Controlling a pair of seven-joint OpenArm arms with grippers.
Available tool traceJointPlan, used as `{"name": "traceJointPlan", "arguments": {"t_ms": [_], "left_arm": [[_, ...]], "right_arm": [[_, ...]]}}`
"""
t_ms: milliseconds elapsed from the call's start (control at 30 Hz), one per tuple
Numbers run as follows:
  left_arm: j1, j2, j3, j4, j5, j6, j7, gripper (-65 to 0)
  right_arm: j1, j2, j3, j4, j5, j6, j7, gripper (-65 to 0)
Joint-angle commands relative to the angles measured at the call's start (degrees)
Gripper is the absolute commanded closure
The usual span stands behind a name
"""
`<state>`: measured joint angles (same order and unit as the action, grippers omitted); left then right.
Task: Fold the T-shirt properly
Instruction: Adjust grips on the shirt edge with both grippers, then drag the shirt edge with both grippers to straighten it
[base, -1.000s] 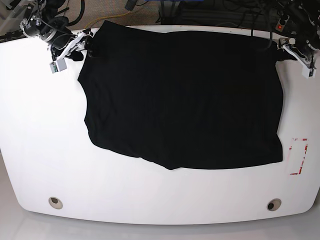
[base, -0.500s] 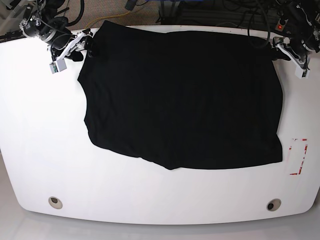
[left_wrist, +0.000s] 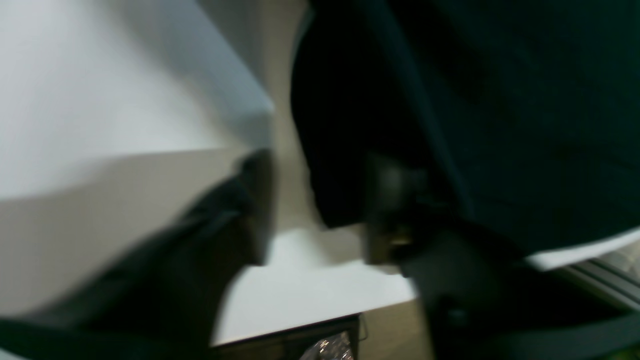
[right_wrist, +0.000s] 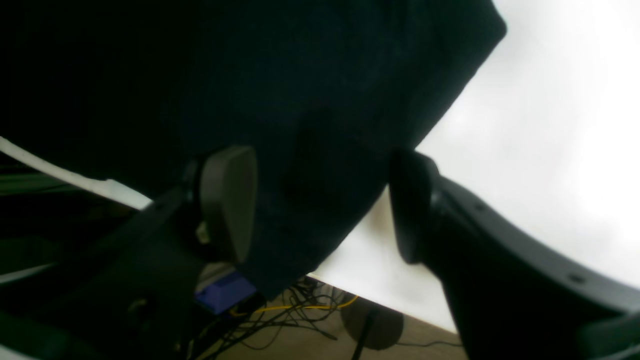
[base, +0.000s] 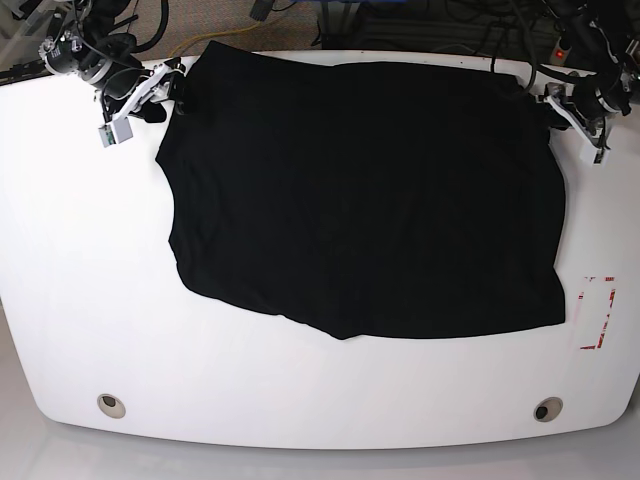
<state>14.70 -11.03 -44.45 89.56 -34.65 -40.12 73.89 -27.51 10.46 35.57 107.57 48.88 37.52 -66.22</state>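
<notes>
The black T-shirt (base: 360, 190) lies spread flat on the white table (base: 80, 250); no print shows. My right gripper (base: 170, 92) is at the shirt's far left corner. In the right wrist view it (right_wrist: 320, 205) is open, and its two fingers stand either side of that corner of the cloth (right_wrist: 250, 75). My left gripper (base: 552, 108) is at the shirt's far right corner. In the blurred left wrist view it (left_wrist: 322, 210) is open, with the cloth's corner (left_wrist: 340, 150) between its fingers.
A red-and-white marking (base: 597, 312) sits near the table's right edge. Two round holes (base: 111, 404) (base: 547, 409) are near the front edge. Cables (base: 400, 25) lie behind the table's far edge.
My left gripper has moved in from the table's far right edge to the shirt's far right corner. The right arm has not moved, but that corner of the shirt has shifted inward.
</notes>
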Motion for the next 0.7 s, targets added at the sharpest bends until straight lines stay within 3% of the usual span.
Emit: {"name": "traceJointPlan", "arguments": {"t_ms": [0, 133, 433, 667], "left_arm": [[0.29, -0.45, 0.09, 0.24, 3.93, 0.12, 1.85, -6.4], [0.29, -0.53, 0.09, 4.55, 9.64, 0.12, 1.85, -0.6], [2.40, -0.27, 0.09, 23.10, 23.36, 0.12, 2.02, -0.4], [2.58, -0.45, -0.17, 24.07, 28.72, 0.12, 1.76, -0.4]], "right_arm": [[-0.14, 0.66, 0.34, 1.05, 1.27, 0.15, 1.03, -40.1], [-0.23, 0.57, 0.34, 1.05, 1.27, 0.15, 1.03, -40.1], [-1.11, 0.31, 0.34, 1.05, 1.53, 0.68, 0.94, -40.1], [-1.46, -1.54, 0.52, 0.69, 1.53, 0.77, 0.94, -40.1]]}}
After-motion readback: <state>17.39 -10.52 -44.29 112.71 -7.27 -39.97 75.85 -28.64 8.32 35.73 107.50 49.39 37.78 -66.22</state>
